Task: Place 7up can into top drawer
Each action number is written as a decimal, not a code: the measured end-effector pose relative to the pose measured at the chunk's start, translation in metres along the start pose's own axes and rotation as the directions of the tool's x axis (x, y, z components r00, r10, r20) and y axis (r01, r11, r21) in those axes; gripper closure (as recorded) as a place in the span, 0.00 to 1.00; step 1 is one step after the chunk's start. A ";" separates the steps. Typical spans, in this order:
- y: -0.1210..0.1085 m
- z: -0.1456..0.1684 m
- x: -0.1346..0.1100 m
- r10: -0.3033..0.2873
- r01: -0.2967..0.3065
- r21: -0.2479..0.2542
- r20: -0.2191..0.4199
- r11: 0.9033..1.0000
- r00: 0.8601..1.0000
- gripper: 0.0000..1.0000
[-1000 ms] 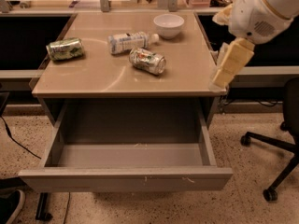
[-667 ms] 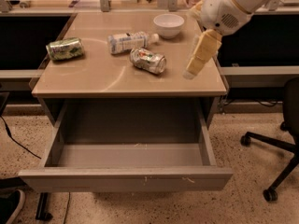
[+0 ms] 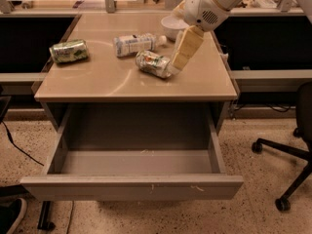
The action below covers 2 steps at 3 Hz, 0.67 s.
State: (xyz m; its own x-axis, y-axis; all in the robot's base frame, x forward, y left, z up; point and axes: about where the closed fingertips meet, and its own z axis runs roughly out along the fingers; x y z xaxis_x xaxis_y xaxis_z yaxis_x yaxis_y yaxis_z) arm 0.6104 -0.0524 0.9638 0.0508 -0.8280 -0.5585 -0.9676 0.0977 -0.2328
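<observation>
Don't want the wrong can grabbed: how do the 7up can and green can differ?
The 7up can is silvery-white with red marks; the green can is all green. The 7up can lies central, beside the tool; the green can lies far left. Both lie sideways.

The 7up can [image 3: 153, 64] lies on its side on the tan desk [image 3: 107, 84], just toward 4 o'clock from the desk's middle. It is small, silvery-white with green and red label marks, and looks slightly dented. Its long axis runs from 10 o'clock to 4 o'clock. The gripper [image 3: 172, 70] reaches down from 1 o'clock and sits right at the can's 4 o'clock end; whether they touch cannot be told. The top drawer [image 3: 131, 187] stands pulled out at 6 o'clock of the can, below the desk's front edge. It is wide, shallow, grey metal, with a flat front panel bearing pale scuffs.
</observation>
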 end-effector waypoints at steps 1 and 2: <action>0.005 -0.003 0.005 0.029 -0.029 0.037 -0.004 0.999 1.000 0.00; -0.011 0.004 0.024 0.090 -0.089 0.095 0.001 0.991 0.996 0.00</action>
State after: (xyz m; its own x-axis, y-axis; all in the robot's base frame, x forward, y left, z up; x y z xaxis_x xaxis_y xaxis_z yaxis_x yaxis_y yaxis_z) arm 0.6234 -0.0714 0.9495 -0.0361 -0.8155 -0.5777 -0.9405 0.2233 -0.2563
